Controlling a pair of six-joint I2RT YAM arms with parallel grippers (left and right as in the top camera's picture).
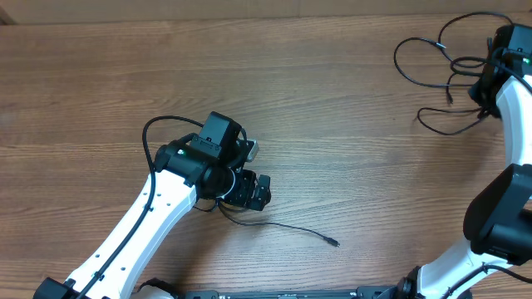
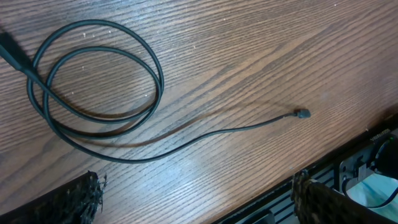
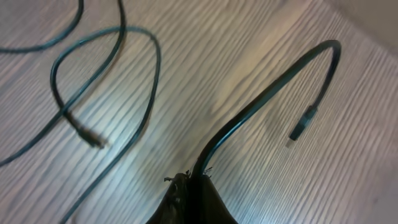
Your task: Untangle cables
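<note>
One thin black cable (image 2: pixel 99 81) lies in two loose loops on the wooden table, its tail running out to a small plug (image 2: pixel 303 114). My left gripper (image 2: pixel 199 208) hovers over it, open, with only bare wood between its fingertips (image 2: pixel 74 202). From overhead this cable (image 1: pixel 287 227) trails right from under the left gripper (image 1: pixel 249 189). At the far right, my right gripper (image 3: pixel 193 186) is shut on another cable (image 3: pixel 261 102), which arcs up and ends in a flat plug (image 3: pixel 303 123). More cable loops (image 3: pixel 106 81) lie beside it; overhead they show as a loose tangle (image 1: pixel 440 75) by the right gripper (image 1: pixel 486 85).
The table's near edge (image 2: pixel 348 146) runs close to the left gripper, with the robot base frame (image 2: pixel 373 174) below it. A thicker black arm cable (image 1: pixel 154 137) loops behind the left arm. The far table edge (image 1: pixel 249 18) lies at the top.
</note>
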